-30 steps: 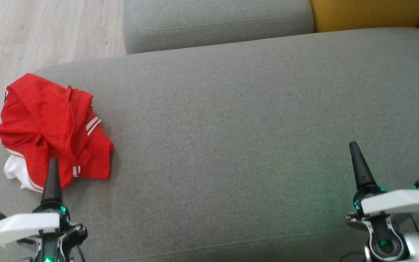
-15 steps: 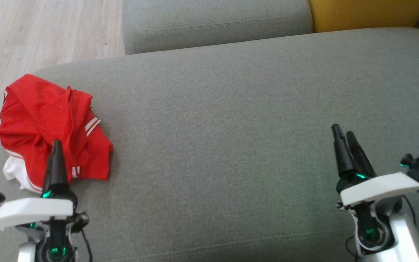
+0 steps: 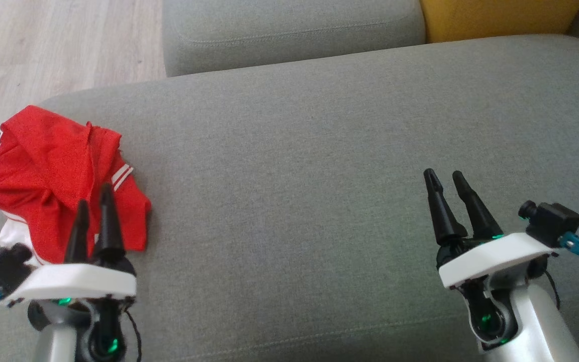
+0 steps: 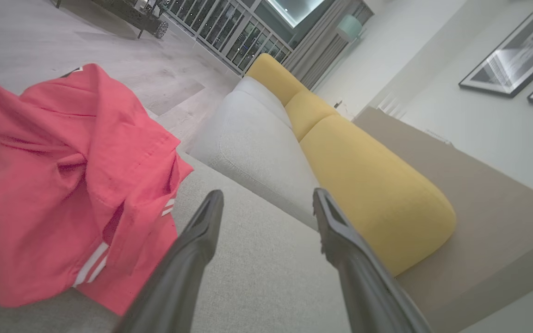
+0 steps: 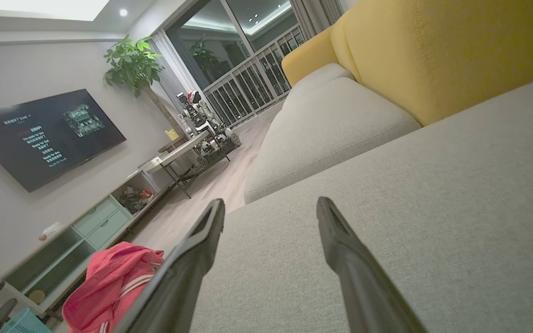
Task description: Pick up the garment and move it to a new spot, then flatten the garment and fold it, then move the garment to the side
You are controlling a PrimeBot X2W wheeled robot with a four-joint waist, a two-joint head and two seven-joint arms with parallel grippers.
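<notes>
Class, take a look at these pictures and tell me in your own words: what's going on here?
A two-armed robot faces a grey sofa cushion. A crumpled red garment with white stripes lies at the cushion's left end. The left gripper is open at the garment's near edge, gripping nothing. The right gripper is open over bare cushion, far from the garment. The pick-up has not yet happened.

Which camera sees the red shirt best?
The left wrist view: the red shirt is close and big, stripes and folds clear, though cut off at the left. The head view shows it from above, crumpled on the grey sofa. The right wrist view shows it small, far off.
</notes>
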